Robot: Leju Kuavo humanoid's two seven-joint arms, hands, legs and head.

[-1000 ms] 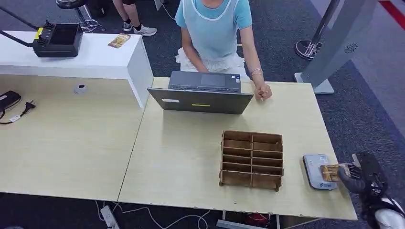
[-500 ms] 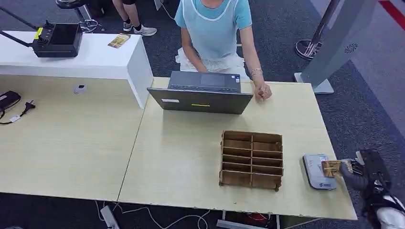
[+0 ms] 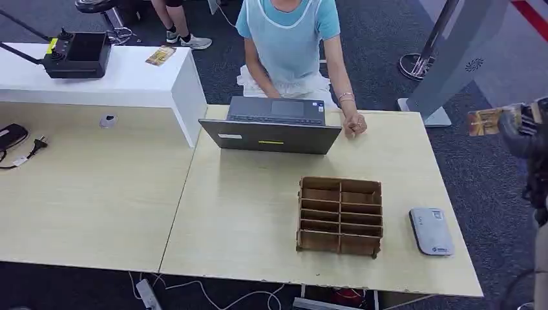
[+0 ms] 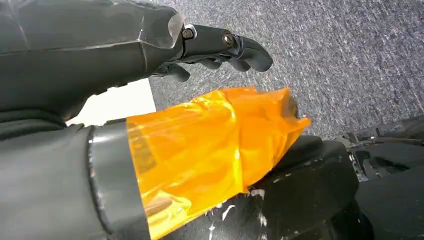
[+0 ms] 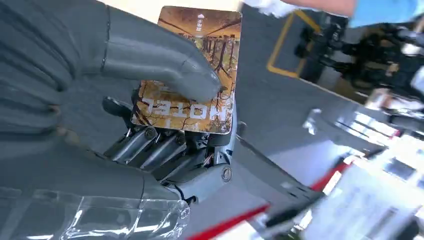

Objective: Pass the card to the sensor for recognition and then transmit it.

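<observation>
We see the right hand (image 3: pixel 520 126) raised at the right edge of the head view, off the right side of the bench (image 3: pixel 258 213) and above the carpet. It pinches the card (image 3: pixel 484 121), which juts out toward the bench side. In the right wrist view the thick thumb presses on the face of the card (image 5: pixel 192 70) while the darker fingers (image 5: pixel 160 147) back it from behind; the word HOTEL is printed across its brown picture.

The sensor (image 3: pixel 431 230), a flat grey box, lies on the bench near its right front corner, well apart from the card. Just beside it stands a brown wooden rack (image 3: pixel 340 216) with rows of slots. Farther back sits an open laptop (image 3: pixel 271 128), and a person in a light blue top (image 3: pixel 287 39) sits behind it with 1 fist (image 3: pixel 355 124) resting on the bench.

In the left wrist view we find the left hand (image 4: pixel 210 50) hanging over grey carpet, its dark fingers loosely curled with nothing in them, and orange film (image 4: pixel 210 145) wrapped around the thumb. We can tell that they are not closed.
</observation>
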